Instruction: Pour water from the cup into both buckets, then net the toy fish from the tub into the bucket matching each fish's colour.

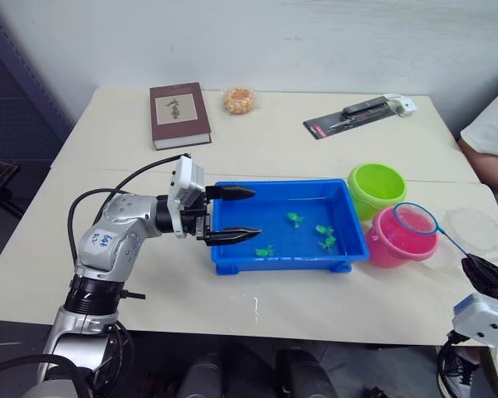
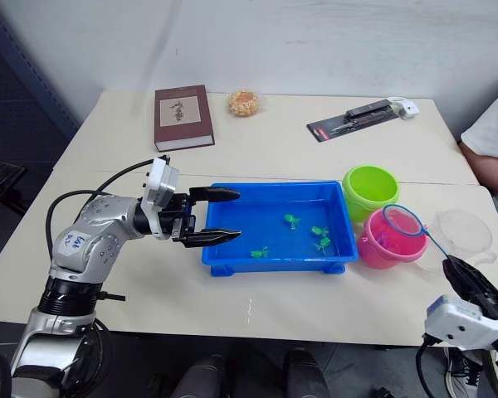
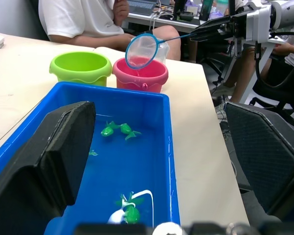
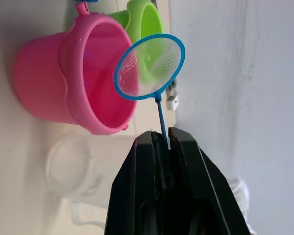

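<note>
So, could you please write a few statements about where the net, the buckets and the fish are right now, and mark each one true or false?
1. The right hand is shut on the handle of the net. True.
2. The net's hoop hangs over the green bucket. False: it is over the pink bucket.
3. The fish in the blue tub are all green. True.
4. The left hand is shut on a fish. False: it is open at the tub's end, holding nothing.
5. The clear cup stands between the two buckets. False: it sits beyond the pink bucket, away from the tub.
</note>
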Tool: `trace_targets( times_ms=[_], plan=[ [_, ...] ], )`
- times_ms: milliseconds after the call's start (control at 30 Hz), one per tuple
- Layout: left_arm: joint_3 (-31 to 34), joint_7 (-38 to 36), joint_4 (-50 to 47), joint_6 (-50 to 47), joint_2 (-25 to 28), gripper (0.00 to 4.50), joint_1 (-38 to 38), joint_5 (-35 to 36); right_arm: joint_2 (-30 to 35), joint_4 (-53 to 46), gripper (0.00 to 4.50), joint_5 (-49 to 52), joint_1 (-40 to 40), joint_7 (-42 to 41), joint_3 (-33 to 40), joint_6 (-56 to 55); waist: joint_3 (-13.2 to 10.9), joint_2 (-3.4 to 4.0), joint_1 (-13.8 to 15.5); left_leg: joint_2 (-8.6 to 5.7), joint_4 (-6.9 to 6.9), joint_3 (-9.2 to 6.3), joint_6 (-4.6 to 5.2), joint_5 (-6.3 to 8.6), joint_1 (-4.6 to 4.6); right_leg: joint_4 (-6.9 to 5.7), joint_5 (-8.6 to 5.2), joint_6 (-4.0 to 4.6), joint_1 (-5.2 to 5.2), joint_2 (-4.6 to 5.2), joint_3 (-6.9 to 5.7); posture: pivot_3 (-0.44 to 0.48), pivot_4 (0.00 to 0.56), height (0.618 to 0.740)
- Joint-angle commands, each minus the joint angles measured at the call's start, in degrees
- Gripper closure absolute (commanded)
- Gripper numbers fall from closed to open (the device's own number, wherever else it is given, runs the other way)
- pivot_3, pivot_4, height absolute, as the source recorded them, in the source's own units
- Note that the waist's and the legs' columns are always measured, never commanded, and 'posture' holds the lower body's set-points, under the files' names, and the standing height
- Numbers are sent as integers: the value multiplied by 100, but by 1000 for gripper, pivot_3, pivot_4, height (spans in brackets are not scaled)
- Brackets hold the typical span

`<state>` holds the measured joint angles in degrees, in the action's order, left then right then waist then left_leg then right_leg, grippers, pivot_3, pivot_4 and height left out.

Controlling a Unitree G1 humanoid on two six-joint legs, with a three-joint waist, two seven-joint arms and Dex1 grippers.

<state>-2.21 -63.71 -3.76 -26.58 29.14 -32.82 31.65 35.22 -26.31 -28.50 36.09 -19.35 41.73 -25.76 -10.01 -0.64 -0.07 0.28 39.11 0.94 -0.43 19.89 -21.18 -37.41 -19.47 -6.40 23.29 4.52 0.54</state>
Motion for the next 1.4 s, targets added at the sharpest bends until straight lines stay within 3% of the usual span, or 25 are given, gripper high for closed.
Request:
trace_targets(
  times_ms=[33, 100, 267, 333, 467, 567, 633, 733, 833, 967, 1133, 1400],
  plan=[
    [41, 31, -148, 110, -29, 11, 23, 11, -149, -141, 4500, -480, 20, 440, 167, -181, 0, 0, -1, -1, 0, 0, 0, 0, 0, 0, 0, 0, 0, 0, 0, 0, 150, 738],
    [46, 39, -133, 129, -34, 11, 28, 7, -250, -149, 4500, -305, -32, 473, 169, -65, 0, 0, -2, 0, 0, 1, 0, 0, 0, 0, 0, 0, 0, 0, 0, 0, 150, 738],
    [92, 17, -5, 277, 37, 11, 96, -82, -443, -1083, 4500, 3696, -534, -641, -320, 2075, 0, 7, -64, 19, 1, 2, -3, -2, 12, -7, 0, 0, -14, -3, 0, 0, 150, 738],
    [134, -2, 93, 349, 89, 11, 109, -128, -155, -1594, 4500, 5043, -637, -826, -257, 3179, 2, 11, -65, 21, 2, -7, -3, -2, 13, -8, 0, 0, -20, -1, 1, 0, 150, 738],
    [201, -8, 252, 498, 190, 11, 140, -199, 596, -2003, 4500, 6390, -844, -1020, -32, 4538, 2, 11, -39, 20, 4, -29, 0, 0, 18, 2, 0, 0, -44, 1, -4, 0, 150, 738],
    [319, 69, 230, 561, 309, 11, 238, -249, 1624, -2109, 4500, 7316, -1314, -942, -310, 5958, 0, 8, -20, 20, 5, -35, 4, 2, 18, 9, 0, 0, -51, 5, -8, 0, 150, 738],
    [372, 133, 167, 551, 350, 11, 303, -257, 2058, -2086, 4500, 7280, -1634, -883, -566, 6340, 0, 7, -6, 21, 7, -40, 6, 3, 16, 21, 1, 0, -55, 10, -10, 0, 150, 738],
    [466, 260, 42, 540, 435, 11, 467, -287, 2648, -1924, 4500, 6455, -2024, -1101, -1278, 6214, 0, 7, 11, 21, 5, -51, 6, 3, 10, 47, 1, 0, -56, 12, -18, 0, 150, 738],
    [549, 361, -74, 494, 497, 11, 592, -270, 2676, -1692, 4500, 6116, -2373, -1306, -1732, 5920, -1, 5, 37, 15, 3, -57, 7, 4, -2, 46, 2, -3, -53, 6, -24, 0, 150, 738],
    [666, 502, -263, 390, 611, 11, 782, -204, 3130, -1042, 4500, 5284, -3013, -2164, -2622, 5021, -1, 5, 0, -1, 8, -51, 16, 6, -2, 50, 6, -10, -54, 16, -20, 0, 150, 738],
    [700, 620, -379, 311, 608, 11, 842, -181, 3351, -183, 4500, 4978, -3852, -3310, -3314, 4340, -1, 5, -5, 0, 8, -51, 17, 6, 1, 54, 6, -10, -55, 17, -21, 0, 150, 738],
    [807, 856, -708, 200, 597, 11, 1071, -119, 3068, 1027, 4500, 3909, -5235, -3904, -4414, 3560, -2, 6, -20, 7, 8, -50, 15, 5, 1, 55, 6, -10, -52, 30, -22, 0, 150, 738]
  ],
)
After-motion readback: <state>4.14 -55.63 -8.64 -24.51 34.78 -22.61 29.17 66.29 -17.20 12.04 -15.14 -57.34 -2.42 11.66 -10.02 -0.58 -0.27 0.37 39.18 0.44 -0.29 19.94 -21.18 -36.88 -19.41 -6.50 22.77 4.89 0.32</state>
